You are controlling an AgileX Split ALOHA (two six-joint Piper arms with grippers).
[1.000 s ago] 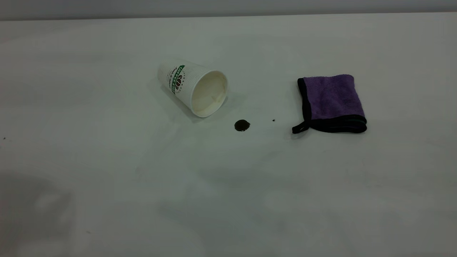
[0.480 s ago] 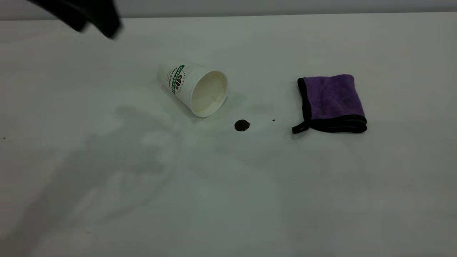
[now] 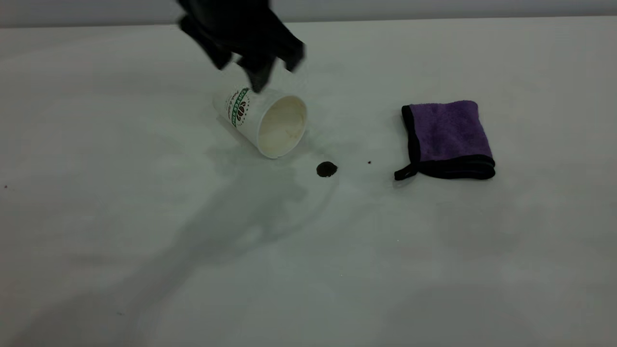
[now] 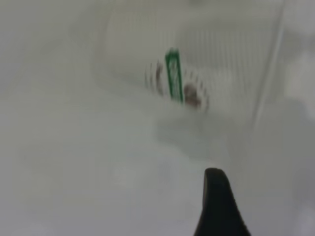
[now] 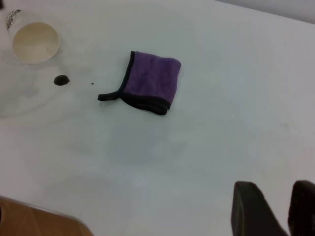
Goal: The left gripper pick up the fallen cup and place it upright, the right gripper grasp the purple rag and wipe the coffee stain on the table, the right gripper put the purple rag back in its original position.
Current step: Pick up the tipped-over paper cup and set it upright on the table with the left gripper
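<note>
The fallen cup [image 3: 262, 120] lies on its side on the white table [image 3: 144, 250], cream inside facing forward; it also shows in the left wrist view [image 4: 197, 64] and the right wrist view [image 5: 33, 42]. The left gripper [image 3: 258, 72] hovers just above and behind it, black fingers splayed open, empty; one finger [image 4: 219, 201] shows in its wrist view. The coffee stain [image 3: 327, 169] sits in front of the cup's mouth. The purple rag [image 3: 448, 137] lies folded to the right. The right gripper [image 5: 274, 187] is outside the exterior view, far from the rag [image 5: 150, 81], fingers close together.
A tiny dark speck [image 3: 369, 162] lies between the stain and the rag. The table's far edge runs along the top of the exterior view. A brown surface [image 5: 44, 221] shows past the table's edge in the right wrist view.
The left gripper came in from the upper left and moved right and down to just above the cup. The cup, stain and rag have not moved.
</note>
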